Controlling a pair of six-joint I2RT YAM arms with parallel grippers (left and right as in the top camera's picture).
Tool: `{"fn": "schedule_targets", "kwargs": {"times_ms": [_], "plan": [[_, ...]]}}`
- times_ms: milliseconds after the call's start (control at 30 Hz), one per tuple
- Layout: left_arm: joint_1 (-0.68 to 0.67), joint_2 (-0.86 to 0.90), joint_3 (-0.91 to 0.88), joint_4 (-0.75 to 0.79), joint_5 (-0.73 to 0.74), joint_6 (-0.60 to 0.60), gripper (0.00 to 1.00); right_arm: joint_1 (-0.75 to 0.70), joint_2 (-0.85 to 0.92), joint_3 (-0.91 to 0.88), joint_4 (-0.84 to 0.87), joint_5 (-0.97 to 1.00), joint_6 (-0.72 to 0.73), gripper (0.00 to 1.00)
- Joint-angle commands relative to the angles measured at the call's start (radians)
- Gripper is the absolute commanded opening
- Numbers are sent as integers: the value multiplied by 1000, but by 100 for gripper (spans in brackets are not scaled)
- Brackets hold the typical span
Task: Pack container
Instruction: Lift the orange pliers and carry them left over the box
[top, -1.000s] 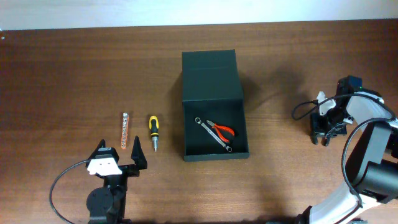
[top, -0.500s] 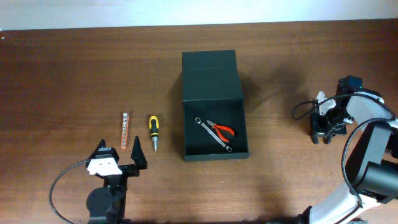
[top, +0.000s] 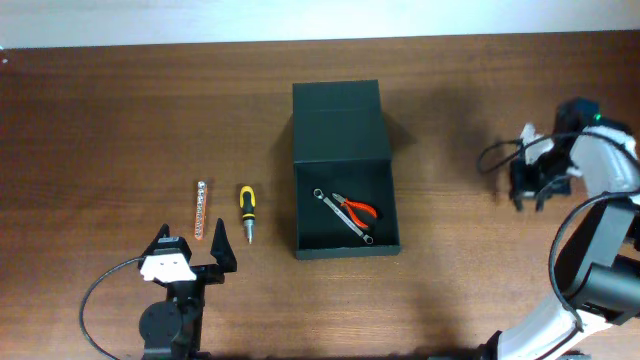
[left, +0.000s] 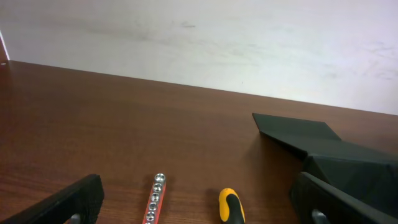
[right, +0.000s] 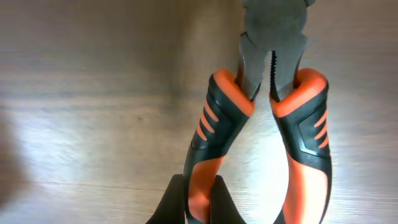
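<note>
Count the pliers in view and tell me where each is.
2. The red-handled pliers lie inside the open container, next to a wrench. The orange-and-black pliers are in the right gripper, clamped by one handle. No others show.

Overhead: even, soft light; faint shadow right of container (top: 340, 130). Right wrist: pale glare washes out table (right: 74, 137). Left wrist: near tool fingers (left: 62, 202) blurred.

Tabletop (top: 120, 120): dark brown wood, grain running side to side, with a pale glare patch in the right wrist view. Wall (left: 217, 43) behind the far edge: plain off-white, faint scuffs. Light even, shadows soft.
</note>
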Motion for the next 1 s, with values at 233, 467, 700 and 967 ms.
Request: {"fn": "schedule_targets", "kwargs": {"times_ms": [233, 467, 700, 967], "plan": [[-4, -1, -2, -5, 7, 16, 99, 132, -2, 422, -161, -80, -58, 4], [-4, -1, -2, -5, 7, 16, 99, 338, -2, 637, -355, -80, -205, 4], [-4, -1, -2, -5, 7, 16, 99, 534, -3, 680, -459, -84, -270, 4], [-4, -1, -2, -5, 7, 16, 99, 758, -3, 674, -516, -87, -280, 4]]}}
